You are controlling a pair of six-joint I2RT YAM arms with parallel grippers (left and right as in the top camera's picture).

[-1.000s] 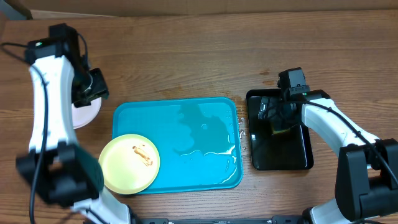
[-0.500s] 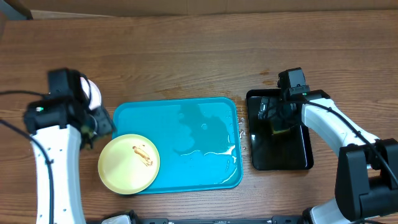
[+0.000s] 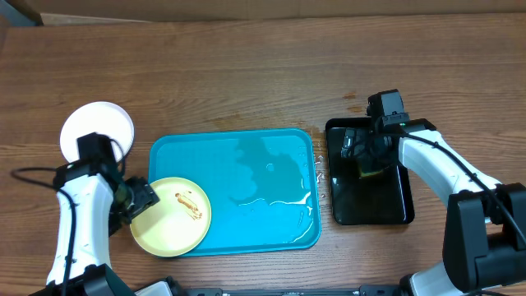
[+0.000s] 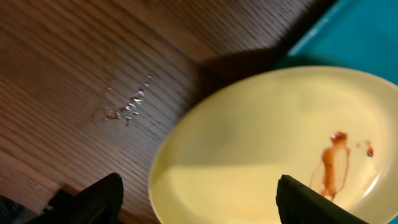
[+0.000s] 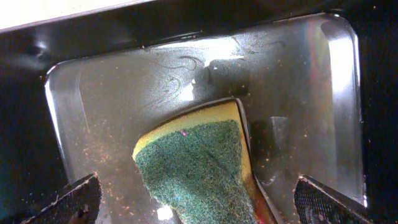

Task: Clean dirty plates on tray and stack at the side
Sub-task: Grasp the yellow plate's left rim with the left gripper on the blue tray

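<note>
A pale yellow-green plate (image 3: 171,220) with a brown-red sauce smear (image 3: 189,205) lies partly on the turquoise tray (image 3: 222,156), jutting out over its left edge near the front. My left gripper (image 3: 136,200) hangs open at the plate's left edge. In the left wrist view the plate (image 4: 261,143) fills the right part of the frame, and the gripper (image 4: 199,202) has one finger over the wood and one over the plate. A white plate (image 3: 97,129) rests on the table left of the tray. My right gripper (image 3: 366,158) stands open over a sponge (image 5: 199,168), its fingers (image 5: 74,199) apart from it.
The sponge lies in a wet, glossy black tray (image 3: 386,205) right of the turquoise one. Water pools on the turquoise tray's right half (image 3: 275,200). Droplets (image 4: 127,106) sit on the wood by the plate. The table's far edge runs along the top.
My left arm swung from the white plate at the far left down to the yellow-green plate's left edge, its jaws opening wider. The white plate is now uncovered. The right arm stayed still.
</note>
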